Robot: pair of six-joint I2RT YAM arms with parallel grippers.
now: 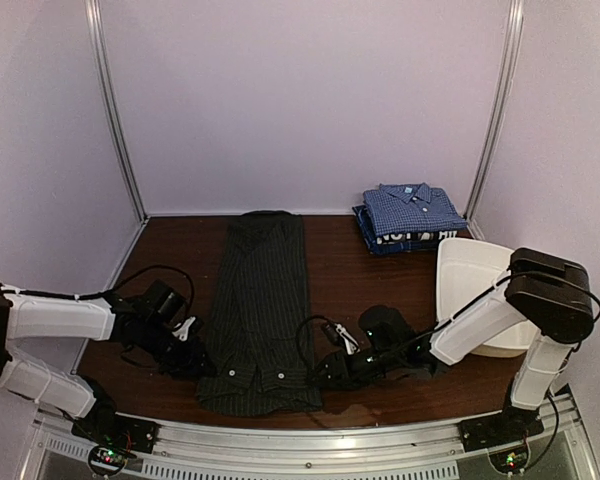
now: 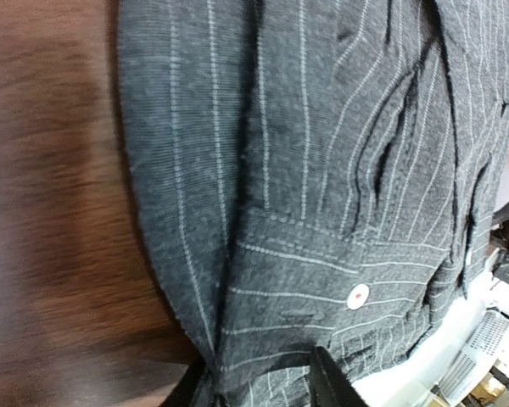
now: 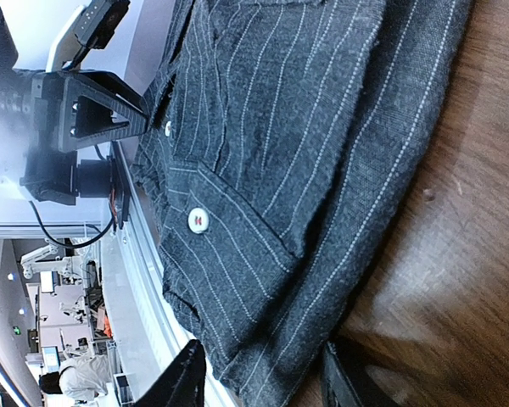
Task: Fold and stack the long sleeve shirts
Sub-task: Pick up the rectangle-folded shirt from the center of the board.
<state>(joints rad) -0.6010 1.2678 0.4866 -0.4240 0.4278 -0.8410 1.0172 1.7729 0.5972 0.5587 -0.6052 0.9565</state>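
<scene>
The charcoal pinstriped shirt (image 1: 260,310) lies as a long strip down the middle of the table, its buttoned end nearest me. My left gripper (image 1: 194,364) is at its near left edge. In the left wrist view the fingers (image 2: 326,378) stand open, one on each side of this shirt's edge (image 2: 259,386). My right gripper (image 1: 325,374) is at the near right corner. It stands open (image 3: 263,386) over that corner of the shirt (image 3: 280,153), one finger on each side. The blue checked shirt (image 1: 412,207) lies folded on the navy lettered shirt (image 1: 405,237) at the back right.
A white plastic tub (image 1: 467,285) leans at the right, beside my right arm. The metal rail (image 1: 310,440) runs along the table's near edge, just below the shirt's end. Pale lilac walls close in the back and both sides.
</scene>
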